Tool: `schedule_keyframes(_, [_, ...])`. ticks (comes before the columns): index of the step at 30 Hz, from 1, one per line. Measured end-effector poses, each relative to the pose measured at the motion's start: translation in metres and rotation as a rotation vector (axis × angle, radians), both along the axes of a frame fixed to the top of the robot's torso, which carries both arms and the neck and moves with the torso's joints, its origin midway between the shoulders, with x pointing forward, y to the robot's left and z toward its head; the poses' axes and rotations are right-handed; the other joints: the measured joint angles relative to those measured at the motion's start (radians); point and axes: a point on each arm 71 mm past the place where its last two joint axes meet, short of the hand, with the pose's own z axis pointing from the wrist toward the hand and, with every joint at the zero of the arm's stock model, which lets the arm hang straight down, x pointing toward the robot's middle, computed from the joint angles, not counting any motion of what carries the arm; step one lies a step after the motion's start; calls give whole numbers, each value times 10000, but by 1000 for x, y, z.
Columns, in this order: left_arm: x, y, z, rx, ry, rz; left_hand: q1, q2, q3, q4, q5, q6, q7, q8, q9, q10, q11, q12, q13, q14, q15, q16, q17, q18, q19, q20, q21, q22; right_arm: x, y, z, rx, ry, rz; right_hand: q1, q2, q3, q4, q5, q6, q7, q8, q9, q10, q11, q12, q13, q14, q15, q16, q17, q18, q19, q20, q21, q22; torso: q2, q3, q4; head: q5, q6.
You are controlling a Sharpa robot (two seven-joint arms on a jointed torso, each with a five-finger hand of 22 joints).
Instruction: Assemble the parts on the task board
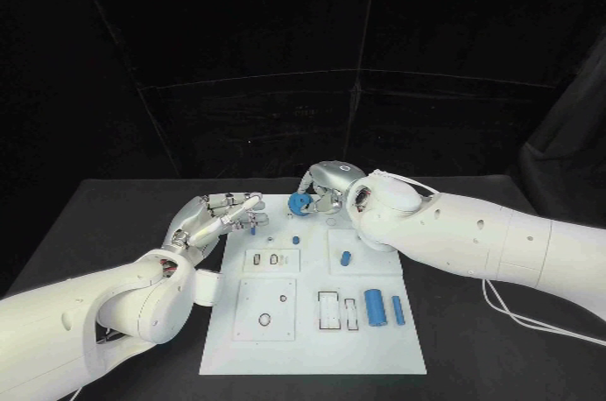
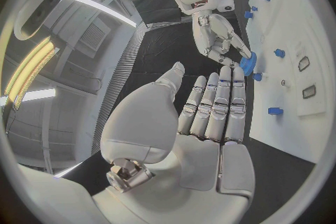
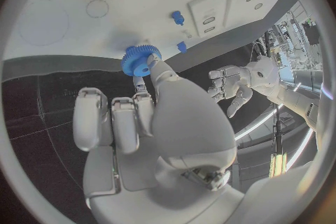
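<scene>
Blue gear (image 1: 299, 203), toothed and disc-shaped, is pinched in the fingertips of the right hand (image 1: 331, 187) just above the far edge of the task board (image 1: 312, 348), at roughly 12 o'clock from the board's middle. The disc lies nearly flat, somewhat tilted, so its bore axis runs mostly down toward the board. The left hand (image 1: 222, 215) hovers with straight fingers, holding nothing, at 9 o'clock from the gear and near it.
</scene>
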Motion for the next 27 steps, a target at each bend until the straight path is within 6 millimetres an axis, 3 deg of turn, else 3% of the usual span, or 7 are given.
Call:
schedule_keyframes(8, [0,0,0,-4,3,-14,0,0,0,0,0,0,0,0,0,0,0,0,0,0,0,0,1,0,0,0,0,1,-1,18,-13,-139,205,172,-81,0,79,31,-39,1,0,-80,0,6,-7,-1,3,0,1,0,0,1,0,0,0,-1,2,8,-18,37,-41])
schedule_keyframes(17, [0,-1,0,-8,5,-24,0,0,0,0,0,0,0,0,0,0,0,0,0,0,0,0,1,-1,0,0,0,1,-1,27,-18,-292,313,272,-334,-248,165,27,-61,119,3,-248,3,-7,6,-151,-6,0,1,0,-1,1,37,38,0,-1,2,17,-29,64,-79])
schedule_keyframes(20, [0,-1,0,-8,6,-26,0,0,0,1,0,0,0,0,0,0,0,0,0,0,0,0,1,0,0,0,0,2,-1,29,-17,-332,286,252,-535,-395,167,28,-61,256,4,-459,34,-148,147,-342,-10,-2,5,0,-1,1,37,38,0,-1,2,20,-35,76,-82])
schedule_keyframes(21, [0,-1,0,-9,6,-27,0,0,0,0,0,0,0,0,0,0,0,0,0,0,0,0,1,0,0,0,0,2,0,29,-18,-347,277,235,-626,-421,170,31,-61,241,-5,-533,253,-208,200,-428,-6,-16,33,0,-1,1,39,45,0,-1,1,21,-38,77,-82])
schedule_keyframes(27, [0,-1,0,-10,7,-32,0,0,0,1,0,0,0,0,0,0,0,0,0,0,0,0,1,0,0,0,0,2,2,28,-22,-480,289,36,-935,-568,146,184,-104,-438,118,-832,402,-500,348,-865,-5,1,189,-37,-1,1,-34,183,0,-2,-2,23,-41,71,-73])
